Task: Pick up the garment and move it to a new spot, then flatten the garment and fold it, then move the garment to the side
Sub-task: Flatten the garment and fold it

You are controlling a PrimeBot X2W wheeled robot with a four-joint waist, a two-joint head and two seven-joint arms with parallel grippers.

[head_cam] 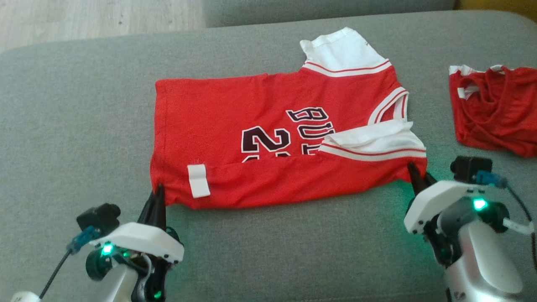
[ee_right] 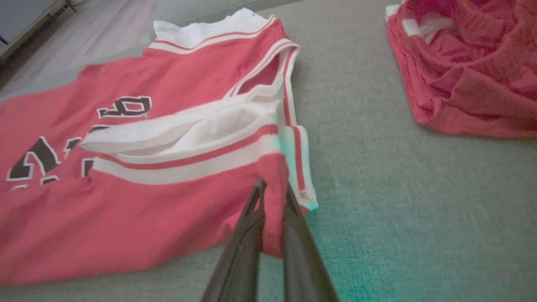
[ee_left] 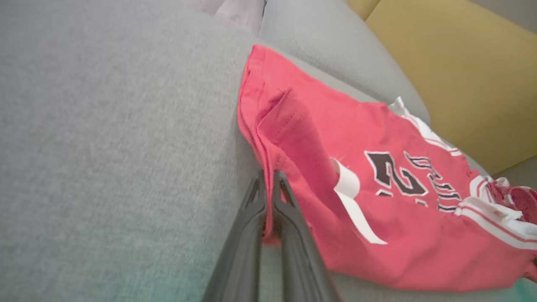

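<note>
**Gripping both near corners, fold in hand**

The garment [head_cam: 268,126] lies spread on the grey sofa cushion [head_cam: 84,105], chest print up, collar toward my right. Its near long edge looks turned over on itself. A white label [head_cam: 198,180] shows on that strip, and the near sleeve [head_cam: 373,142] lies folded in across the chest. The far sleeve [head_cam: 340,50] sticks out flat beyond the body.

Left gripper [ee_left: 270,176]: fingers pressed together with a tuck of red hem between them, at the near left corner. Cloth rises slightly to the pinch.

Right gripper [ee_right: 275,186]: also clamped, on a nub of red fabric at the near right corner, just under the striped sleeve trim.

The red shorts [head_cam: 495,109] sit bunched on the cushion to my right, apart from the garment and clear of both arms.

My reading: flattening is done and I am in the folding step. One narrow fold looks laid, and both ends of that folded edge are pinched to pull it straight.

The next move calls for:
- raising both corners together, level, so the edge stays taut between the grippers
- drawing the edge toward me, to pull the cloth taut and straight
- watching that the tucked sleeve does not slip out as the cloth lifts
- laying down before letting go

Both grips are thin and at the very corners, so a slip seems possible.
</note>
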